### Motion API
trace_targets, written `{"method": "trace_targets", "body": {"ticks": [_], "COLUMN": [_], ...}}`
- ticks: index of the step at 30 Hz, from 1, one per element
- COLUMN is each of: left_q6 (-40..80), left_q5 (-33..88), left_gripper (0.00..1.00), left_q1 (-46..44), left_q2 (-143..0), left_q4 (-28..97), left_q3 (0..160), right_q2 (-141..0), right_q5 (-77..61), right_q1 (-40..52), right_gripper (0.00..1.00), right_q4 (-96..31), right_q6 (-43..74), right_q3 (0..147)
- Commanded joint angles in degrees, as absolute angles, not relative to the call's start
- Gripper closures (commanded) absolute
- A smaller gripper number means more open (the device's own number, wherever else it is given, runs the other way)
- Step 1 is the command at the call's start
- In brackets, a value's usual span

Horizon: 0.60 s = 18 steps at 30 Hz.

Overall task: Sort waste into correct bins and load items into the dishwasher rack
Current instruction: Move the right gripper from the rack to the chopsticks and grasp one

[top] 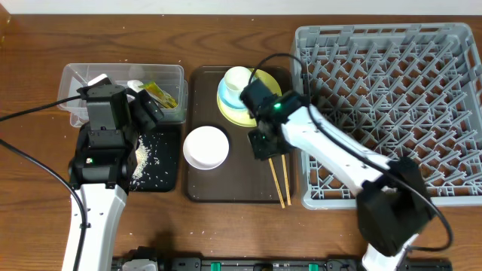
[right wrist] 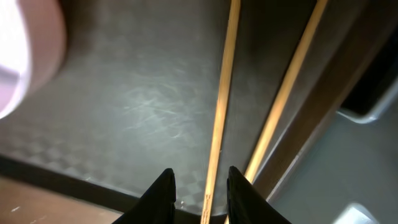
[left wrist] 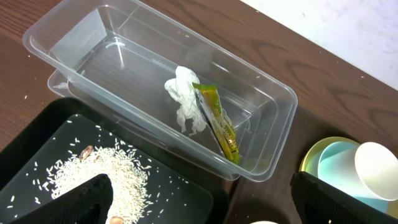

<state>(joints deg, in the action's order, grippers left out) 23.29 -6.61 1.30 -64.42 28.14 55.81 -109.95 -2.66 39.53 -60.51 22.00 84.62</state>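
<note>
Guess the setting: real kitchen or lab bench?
Probably a lab mock-up of dish clearing: a dishwasher rack sits on a wooden table beside a tray of dishes and a clear tub holding trash.

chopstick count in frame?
2 chopsticks, side by side on the brown tray's right side, next to the rack. One runs between the right gripper's open fingers; the other lies just outside them. None look hidden.

White arm links [top: 324, 147], black joints [top: 392, 214] (small green lights [top: 277, 105] aglow).
</note>
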Motion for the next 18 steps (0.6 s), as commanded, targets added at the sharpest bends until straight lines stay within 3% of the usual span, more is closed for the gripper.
{"method": "trace_targets", "body": {"ticks": [1,18], "left_q6": [22.55,22.55], "left_q5": [-7.14,-7.14], "left_gripper": [0.06,0.06], "left_q1": [1.48,1.48], "left_q2": [-64.40,-64.40], "left_q4": [28.23,28.23], "left_q3": [56.53,56.53], "right_q2": [-112.62,-117.19], "right_q5": [-0.01,0.58], "right_q1": [40.45,40.60], "right_gripper": [0.74,0.76], "right_q4": [-60.71,-61.10], "right_q6": [23.75,24.73], "right_q3": [85.27,82.08]}}
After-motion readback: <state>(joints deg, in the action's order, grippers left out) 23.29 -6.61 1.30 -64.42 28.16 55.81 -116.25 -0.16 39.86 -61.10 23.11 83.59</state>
